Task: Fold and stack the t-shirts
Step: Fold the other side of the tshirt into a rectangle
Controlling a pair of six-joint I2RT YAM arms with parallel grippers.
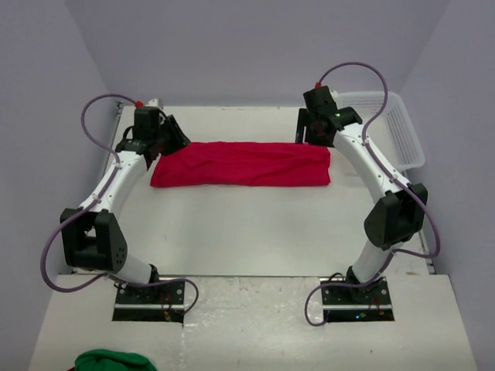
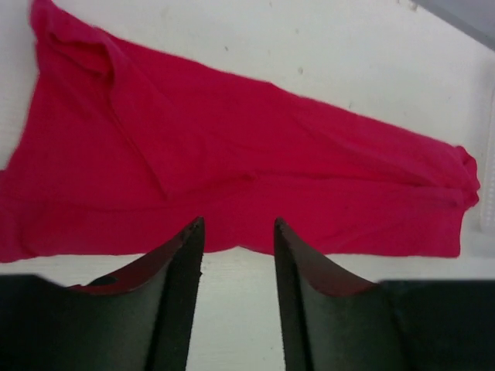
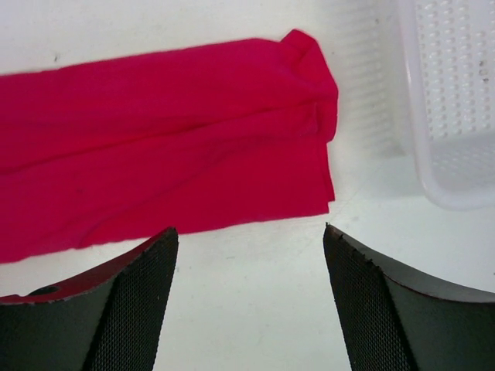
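One red t-shirt (image 1: 241,164) lies on the white table, folded into a long band that runs left to right. My left gripper (image 1: 175,139) hovers at its left end and is partly open. In the left wrist view, bare table shows between the tips of that gripper (image 2: 238,224), which reach the near edge of the t-shirt (image 2: 247,170). My right gripper (image 1: 310,131) hangs at the band's right end. It (image 3: 250,230) is wide open above bare table, just short of the t-shirt (image 3: 155,170) and its square corner. Neither gripper holds anything.
A white plastic mesh basket (image 1: 398,131) stands at the table's back right, close to the right arm; its corner (image 3: 448,116) shows in the right wrist view. A green cloth (image 1: 112,361) lies on the near platform at the bottom left.
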